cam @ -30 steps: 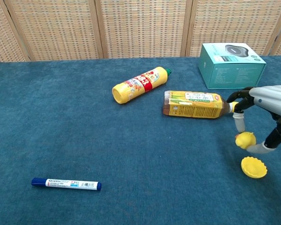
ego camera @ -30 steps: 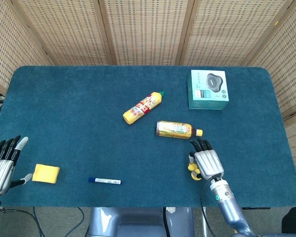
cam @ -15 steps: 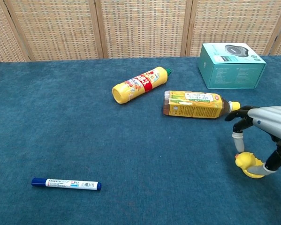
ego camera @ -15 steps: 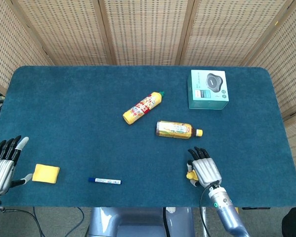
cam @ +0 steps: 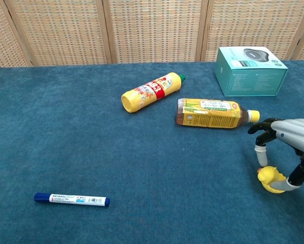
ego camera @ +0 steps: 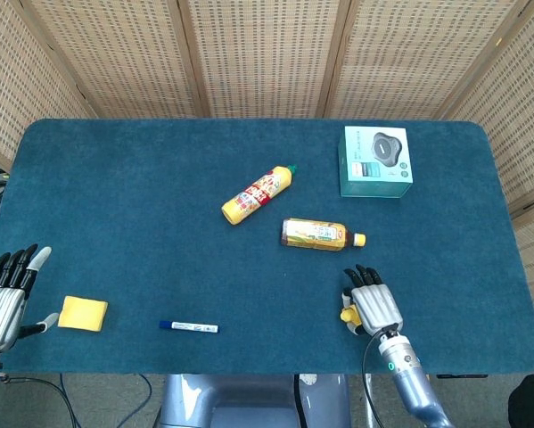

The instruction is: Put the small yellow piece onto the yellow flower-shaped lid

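— Where is the right robot hand [cam: 289,152]?

— Low over the near right part of the table [ego camera: 142,196], palm down. In the chest view one pale fingertip [cam: 262,158] touches the top of the small yellow piece [cam: 268,175] and the thumb lies against its right side, so the piece looks pinched between them.

— And the piece itself?

— It sits on the yellow flower-shaped lid [cam: 275,187], whose scalloped edge shows just beneath it on the blue cloth. From the head view the right robot hand [ego camera: 374,306] covers part of both; much of the yellow piece shows at its left edge.

— What lies around it?

— Just beyond the fingers, a tea bottle [cam: 212,113] on its side, its cap pointing toward the hand. Further back and to the left, a yellow squeeze bottle [cam: 152,91], also on its side. At the far right stands a teal box [cam: 250,71].

— The other side?

— A blue marker [cam: 71,199] lies near the front edge, a yellow sponge [ego camera: 82,314] further left. The left robot hand [ego camera: 4,299] hovers at the table's left corner, fingers straight and apart, holding nothing.
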Action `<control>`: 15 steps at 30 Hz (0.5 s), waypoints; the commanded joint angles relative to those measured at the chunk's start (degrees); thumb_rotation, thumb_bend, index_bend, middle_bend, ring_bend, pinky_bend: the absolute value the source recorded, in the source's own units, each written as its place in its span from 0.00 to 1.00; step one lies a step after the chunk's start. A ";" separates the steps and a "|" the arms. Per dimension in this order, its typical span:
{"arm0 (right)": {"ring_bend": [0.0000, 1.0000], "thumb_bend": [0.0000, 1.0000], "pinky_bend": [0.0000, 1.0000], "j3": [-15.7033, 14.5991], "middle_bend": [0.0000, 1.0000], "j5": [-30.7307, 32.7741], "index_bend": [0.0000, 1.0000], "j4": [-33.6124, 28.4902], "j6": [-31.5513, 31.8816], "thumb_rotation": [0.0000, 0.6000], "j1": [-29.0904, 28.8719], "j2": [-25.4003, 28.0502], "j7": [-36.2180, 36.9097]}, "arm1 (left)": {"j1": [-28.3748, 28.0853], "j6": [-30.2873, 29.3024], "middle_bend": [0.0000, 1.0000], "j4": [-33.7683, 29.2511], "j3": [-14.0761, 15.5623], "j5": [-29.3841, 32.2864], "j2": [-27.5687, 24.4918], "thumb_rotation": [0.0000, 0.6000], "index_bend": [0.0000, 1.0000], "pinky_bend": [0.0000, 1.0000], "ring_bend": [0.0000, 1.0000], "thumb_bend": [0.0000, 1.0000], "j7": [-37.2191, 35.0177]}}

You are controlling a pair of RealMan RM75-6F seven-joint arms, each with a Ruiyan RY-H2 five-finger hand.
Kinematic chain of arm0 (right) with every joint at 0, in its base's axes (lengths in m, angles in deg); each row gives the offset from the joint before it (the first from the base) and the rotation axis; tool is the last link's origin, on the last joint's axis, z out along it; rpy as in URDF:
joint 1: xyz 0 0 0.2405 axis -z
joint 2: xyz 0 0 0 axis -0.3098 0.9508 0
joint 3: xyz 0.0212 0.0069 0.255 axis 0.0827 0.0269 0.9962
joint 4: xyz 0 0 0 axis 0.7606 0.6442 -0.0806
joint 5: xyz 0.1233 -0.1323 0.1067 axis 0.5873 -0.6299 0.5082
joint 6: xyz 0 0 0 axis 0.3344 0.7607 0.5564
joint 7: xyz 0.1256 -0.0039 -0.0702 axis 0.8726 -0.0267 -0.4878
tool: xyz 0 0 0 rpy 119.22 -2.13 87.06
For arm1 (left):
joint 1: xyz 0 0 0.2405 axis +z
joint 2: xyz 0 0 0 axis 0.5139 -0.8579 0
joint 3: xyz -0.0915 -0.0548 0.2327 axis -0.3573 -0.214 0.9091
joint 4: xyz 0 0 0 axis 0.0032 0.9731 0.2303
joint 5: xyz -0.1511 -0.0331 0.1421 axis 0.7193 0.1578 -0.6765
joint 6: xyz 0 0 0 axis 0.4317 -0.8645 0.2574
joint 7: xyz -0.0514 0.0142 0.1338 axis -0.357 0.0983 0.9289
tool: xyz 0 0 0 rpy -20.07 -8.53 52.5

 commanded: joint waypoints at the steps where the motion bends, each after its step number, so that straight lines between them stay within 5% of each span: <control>1: 0.00 0.19 0.08 0.20 0.11 0.06 0.56 0.22 -0.14 1.00 0.04 -0.01 -0.17 | -0.01 0.09 0.00 0.01 0.02 0.06 0.00 1.00 0.00 0.00 0.00 0.15 0.03; 15: 0.00 0.19 0.08 1.33 0.11 1.47 0.56 1.44 -1.26 1.00 -0.07 0.25 -1.42 | -0.04 0.10 0.00 -0.03 0.01 0.11 -0.04 1.00 0.00 0.00 0.00 0.15 0.08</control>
